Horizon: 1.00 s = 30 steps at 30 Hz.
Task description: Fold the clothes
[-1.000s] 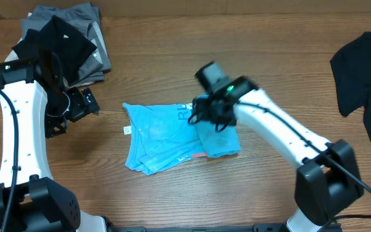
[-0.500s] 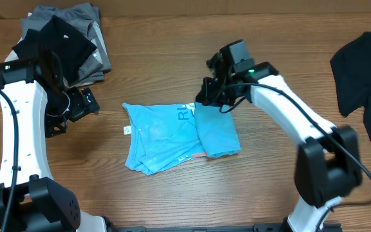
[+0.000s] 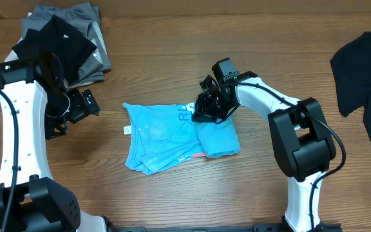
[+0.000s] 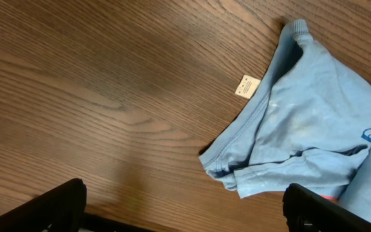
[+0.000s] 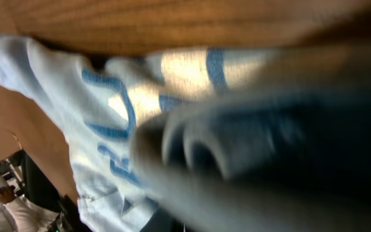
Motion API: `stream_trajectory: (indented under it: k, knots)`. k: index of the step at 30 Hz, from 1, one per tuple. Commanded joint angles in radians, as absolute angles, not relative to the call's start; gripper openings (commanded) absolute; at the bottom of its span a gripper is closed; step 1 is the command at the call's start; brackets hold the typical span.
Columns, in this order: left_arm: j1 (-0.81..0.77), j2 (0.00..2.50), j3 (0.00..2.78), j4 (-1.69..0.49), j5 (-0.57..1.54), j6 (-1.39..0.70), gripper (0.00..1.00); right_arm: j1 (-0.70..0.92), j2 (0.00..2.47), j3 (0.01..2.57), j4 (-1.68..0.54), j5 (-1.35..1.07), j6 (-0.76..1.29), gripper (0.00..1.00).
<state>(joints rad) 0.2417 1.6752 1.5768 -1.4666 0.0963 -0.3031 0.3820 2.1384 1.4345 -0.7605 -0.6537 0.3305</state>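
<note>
At table centre lies the light blue T-shirt [image 3: 166,138], partly folded. Its right portion is doubled over into a flat panel, while the left side is rumpled, with the white neck tag [image 4: 248,86] exposed.

The right gripper [image 3: 206,109] sits on the upper edge by the printed lettering [image 3: 184,115] with its jaws closed. The wrist view is blurred, so I cannot confirm that cloth is pinched. That edge is probably the handle for the next fold.

The left gripper [image 3: 85,104] hangs over bare wood left of the shirt. Its fingers [image 4: 50,205] are spread wide and hold nothing — likely waiting to take the rumpled side.

Grey-and-black garment pile [image 3: 66,42] — far left corner. Black garment [image 3: 362,64] — right edge, unfolded.
</note>
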Motion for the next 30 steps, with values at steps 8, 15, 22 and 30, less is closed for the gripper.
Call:
stream_trajectory:
  k: [8,15,22,30]
  knots:
    - [0.233,1.662,1.572,-1.465,0.094,-0.284,1.0,0.347,1.808,1.499,-1.041,-0.667,0.173,0.16]
    - [0.233,1.662,1.572,-1.457,0.094,-0.284,1.0,0.355,1.811,1.337,-1.06,-0.728,0.074,0.15]
    - [0.233,1.662,1.572,-1.464,0.094,-0.272,1.0,0.344,1.814,1.014,-0.735,-0.881,0.109,0.21]
    - [0.233,1.662,1.572,-1.462,0.102,-0.269,1.0,0.334,1.858,0.797,-0.473,-0.96,0.241,0.23]
